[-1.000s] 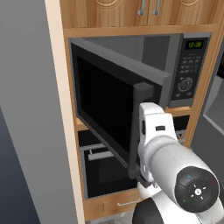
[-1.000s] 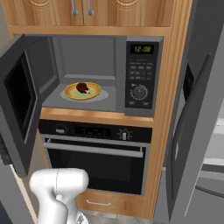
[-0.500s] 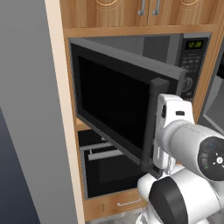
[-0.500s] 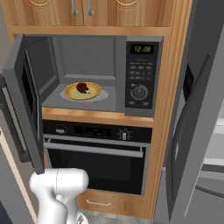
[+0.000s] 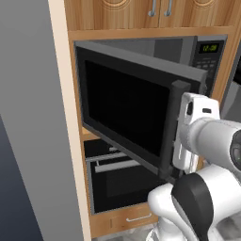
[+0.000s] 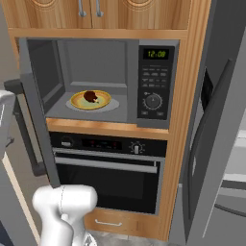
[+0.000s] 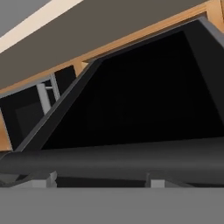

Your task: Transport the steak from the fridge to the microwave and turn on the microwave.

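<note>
At the free edge of the microwave door, the gripper sits right against the vertical bar handle; in the hand view that dark bar runs straight across between the two finger tips, with the door's black glass rising behind it. Whether the jaws are pressing on the handle or merely bracketing it cannot be told.

The white hand and forearm reach in from the lower right of the left base view, level with the middle of the handle. The door stands swung partly out from its hinge on the left side of the microwave.

Inside the open cavity, the steak lies on its plate, which rests on the cavity floor around the middle, well apart from the control panel with the green clock and round dial on the right.

Directly under the microwave is the black oven with its horizontal silver handle, and wooden cabinet doors sit above. The fridge door stands open along the right edge of the right base view.
</note>
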